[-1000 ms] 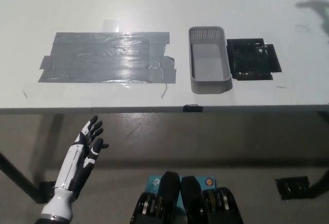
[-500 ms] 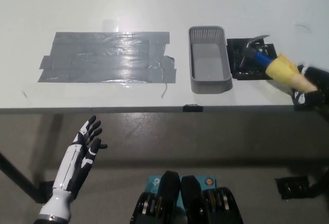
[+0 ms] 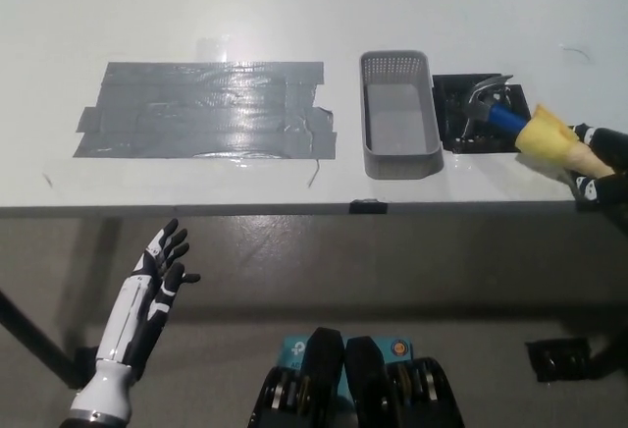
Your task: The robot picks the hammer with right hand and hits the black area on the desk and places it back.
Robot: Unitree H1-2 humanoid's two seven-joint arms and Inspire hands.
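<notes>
My black right hand (image 3: 601,165) comes in at the right edge, shut on the hammer (image 3: 530,130) by its yellow and blue handle. The metal head (image 3: 481,97) lies over the black area (image 3: 478,114), a dark taped square right of the basket; whether it touches the patch I cannot tell. My white left hand (image 3: 157,276) rests open below the table's front edge at the lower left, fingers spread.
A grey mesh basket (image 3: 370,158) stands empty between the black square and a large patch of grey tape (image 3: 206,109). The white table (image 3: 294,6) ends at a front edge across the middle of the picture.
A second ago the right hand and hammer were out of view. They came in from the right, and the hammer head has since shifted slightly over the black square.
</notes>
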